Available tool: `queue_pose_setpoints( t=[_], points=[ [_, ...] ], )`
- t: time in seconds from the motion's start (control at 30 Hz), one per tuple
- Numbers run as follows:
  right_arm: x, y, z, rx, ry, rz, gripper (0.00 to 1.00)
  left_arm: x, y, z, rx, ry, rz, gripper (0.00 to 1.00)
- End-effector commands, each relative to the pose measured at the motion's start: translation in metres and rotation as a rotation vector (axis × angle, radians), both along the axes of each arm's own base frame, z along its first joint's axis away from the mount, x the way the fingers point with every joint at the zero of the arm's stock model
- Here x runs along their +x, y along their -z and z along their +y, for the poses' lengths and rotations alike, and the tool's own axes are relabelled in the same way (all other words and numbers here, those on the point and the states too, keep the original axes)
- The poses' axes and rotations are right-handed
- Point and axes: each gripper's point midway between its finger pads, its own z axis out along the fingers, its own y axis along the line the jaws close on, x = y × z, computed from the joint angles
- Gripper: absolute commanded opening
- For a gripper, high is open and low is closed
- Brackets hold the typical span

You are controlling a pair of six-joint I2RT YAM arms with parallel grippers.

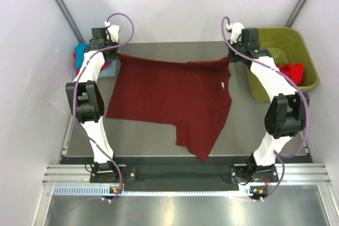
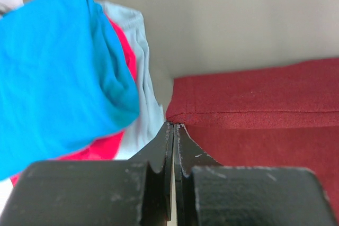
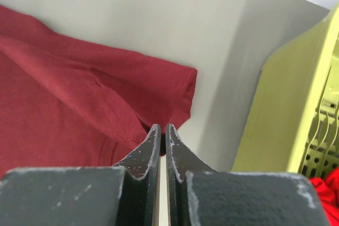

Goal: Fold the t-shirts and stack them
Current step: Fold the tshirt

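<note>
left claw (image 2: 173,130) pinching maroon shirt (image 2: 265,104) corner, teal shirt (image 2: 58,72) beside

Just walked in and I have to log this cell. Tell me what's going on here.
Both arms are working the dark maroon t-shirt, which lies spread on the table. The left gripper is shut at its far left corner and the right gripper is shut at its far right sleeve, apparently pinching the cloth. The teal shirt, pink-red shirt and pale grey-blue shirt sit piled at the far left. The bright red shirt lies in the olive-green basket on the right.
</note>
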Motion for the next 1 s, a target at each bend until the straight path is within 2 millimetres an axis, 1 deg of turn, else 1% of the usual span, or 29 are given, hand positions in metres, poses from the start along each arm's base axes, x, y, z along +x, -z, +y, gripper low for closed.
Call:
queue_pose_setpoints(
  t=[0.0, 0.03, 0.07, 0.1, 0.13, 0.17, 0.23, 0.43, 0.47, 0.57, 0.63, 0.7, 0.83, 0.97],
  points=[
    [-0.016, -0.036, -0.001, 0.030, 0.004, -0.075, 0.00, -0.007, -0.038, 0.004, -0.010, -0.013, -0.092, 0.00],
    [-0.018, -0.036, -0.001, 0.033, 0.004, -0.074, 0.00, -0.013, -0.031, 0.004, -0.008, -0.015, -0.072, 0.00],
    [-0.022, -0.029, -0.001, 0.032, 0.005, -0.059, 0.00, -0.017, -0.035, 0.005, -0.009, -0.015, -0.075, 0.00],
    [-0.025, -0.028, -0.002, 0.032, 0.003, -0.056, 0.00, -0.021, -0.033, 0.004, -0.009, -0.013, -0.066, 0.00],
    [-0.027, -0.029, -0.003, 0.032, 0.005, -0.057, 0.00, -0.026, -0.025, 0.002, -0.016, -0.007, -0.045, 0.00],
    [-0.030, -0.024, -0.003, 0.030, 0.004, -0.047, 0.00, -0.030, -0.026, 0.001, -0.018, -0.005, -0.042, 0.00],
    [-0.033, -0.021, -0.003, 0.031, 0.002, -0.044, 0.00, -0.036, -0.017, 0.000, -0.032, -0.012, -0.018, 0.00],
    [-0.034, -0.001, 0.000, 0.033, -0.012, 0.005, 0.00, -0.038, 0.001, -0.002, -0.068, -0.033, 0.035, 0.00],
    [-0.034, 0.003, 0.001, 0.030, -0.015, 0.010, 0.00, -0.040, 0.007, -0.003, -0.072, -0.036, 0.055, 0.00],
    [-0.034, 0.019, 0.002, 0.024, -0.025, 0.043, 0.00, -0.042, 0.020, -0.004, -0.087, -0.042, 0.091, 0.00],
    [-0.034, 0.029, 0.004, 0.025, -0.031, 0.066, 0.00, -0.043, 0.025, -0.005, -0.093, -0.046, 0.104, 0.00],
    [-0.035, 0.035, 0.006, 0.023, -0.039, 0.085, 0.00, -0.045, 0.031, -0.005, -0.097, -0.053, 0.123, 0.00],
    [-0.036, 0.036, 0.010, 0.024, -0.045, 0.092, 0.00, -0.050, 0.038, -0.003, -0.088, -0.062, 0.147, 0.00],
    [-0.043, 0.038, 0.014, 0.036, -0.051, 0.111, 0.00, -0.055, 0.042, -0.002, -0.084, -0.073, 0.166, 0.00]
  ],
)
